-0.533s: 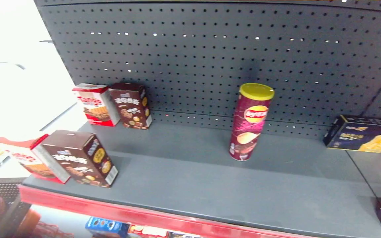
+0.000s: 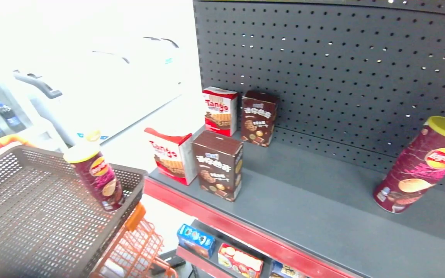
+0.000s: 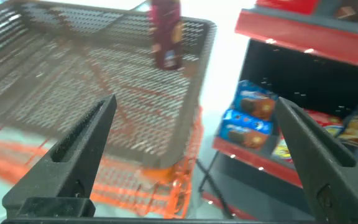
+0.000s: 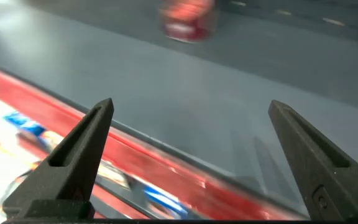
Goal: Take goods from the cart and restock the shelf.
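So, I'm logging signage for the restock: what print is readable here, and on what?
Front red-and-white box: big red brand word, legible.
Front brown box: white characters, too small.
Can in cart, can on shelf: round logo, lettering blurred.
Shelf's red edge: no tag or number.

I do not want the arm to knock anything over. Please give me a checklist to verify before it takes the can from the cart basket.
1. Chip can stands upright in the cart basket: ok.
2. Left jaws open and empty: ok.
3. Right jaws open and empty: ok.
4. Left jaws around the chip can: not ok, it stands farther off.
5. Bare shelf space beside the shelved can: ok.
6. Cart basket secured against shifting: cannot tell.
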Controlling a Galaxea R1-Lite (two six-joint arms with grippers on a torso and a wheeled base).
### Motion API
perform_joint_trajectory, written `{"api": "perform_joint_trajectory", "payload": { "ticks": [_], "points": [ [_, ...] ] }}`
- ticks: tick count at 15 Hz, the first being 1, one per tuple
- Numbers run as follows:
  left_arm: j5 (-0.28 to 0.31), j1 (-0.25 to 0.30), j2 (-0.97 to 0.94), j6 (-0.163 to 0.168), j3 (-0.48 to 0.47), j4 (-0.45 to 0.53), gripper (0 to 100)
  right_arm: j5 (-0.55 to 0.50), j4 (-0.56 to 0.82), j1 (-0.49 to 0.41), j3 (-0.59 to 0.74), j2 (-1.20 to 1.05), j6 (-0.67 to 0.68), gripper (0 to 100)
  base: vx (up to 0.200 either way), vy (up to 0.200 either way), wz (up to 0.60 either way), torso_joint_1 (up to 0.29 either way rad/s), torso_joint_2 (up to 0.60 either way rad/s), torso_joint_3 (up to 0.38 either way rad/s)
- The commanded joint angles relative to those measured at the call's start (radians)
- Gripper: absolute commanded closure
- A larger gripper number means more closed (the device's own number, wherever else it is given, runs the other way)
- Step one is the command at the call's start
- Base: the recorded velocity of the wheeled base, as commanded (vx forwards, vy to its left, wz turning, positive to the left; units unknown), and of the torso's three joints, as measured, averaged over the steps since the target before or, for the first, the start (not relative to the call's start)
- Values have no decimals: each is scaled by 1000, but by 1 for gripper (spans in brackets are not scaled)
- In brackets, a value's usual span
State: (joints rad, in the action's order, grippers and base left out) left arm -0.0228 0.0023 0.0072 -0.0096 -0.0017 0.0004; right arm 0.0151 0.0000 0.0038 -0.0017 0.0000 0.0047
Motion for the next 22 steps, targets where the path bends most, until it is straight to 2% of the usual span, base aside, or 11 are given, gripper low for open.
{"api": "perform_joint_trajectory", "payload": {
  "ticks": [1, 18, 19, 20, 21, 22],
  "points": [
    [0, 1, 0, 0, 0, 0, 0, 0, 2, 1, 0, 0, 0, 0, 0, 0, 0, 0, 0, 0],
    [-3, -1, 0, 3, -1, 1, 0, 0, 0, 1, 0, 0, 0, 0, 0, 0, 0, 0, 0, 0],
    [-46, 7, 20, 8, -40, 3, 0, 0, 0, 1, 0, 0, 0, 0, 0, 0, 0, 0, 0, 0],
    [-69, -21, 135, 23, -135, 10, 0, 0, 0, 1, 2, 0, 0, 0, 0, 0, 0, 0, 0, 0],
    [-88, -53, 220, 25, -181, 18, 0, 0, 0, 1, 0, 0, 0, 0, 0, 0, 0, 0, 0, 0],
    [-91, -45, 298, 25, -225, 16, 0, 0, 0, 1, 0, 0, 0, 0, 0, 0, 0, 0, 0, 0]
  ]
}}
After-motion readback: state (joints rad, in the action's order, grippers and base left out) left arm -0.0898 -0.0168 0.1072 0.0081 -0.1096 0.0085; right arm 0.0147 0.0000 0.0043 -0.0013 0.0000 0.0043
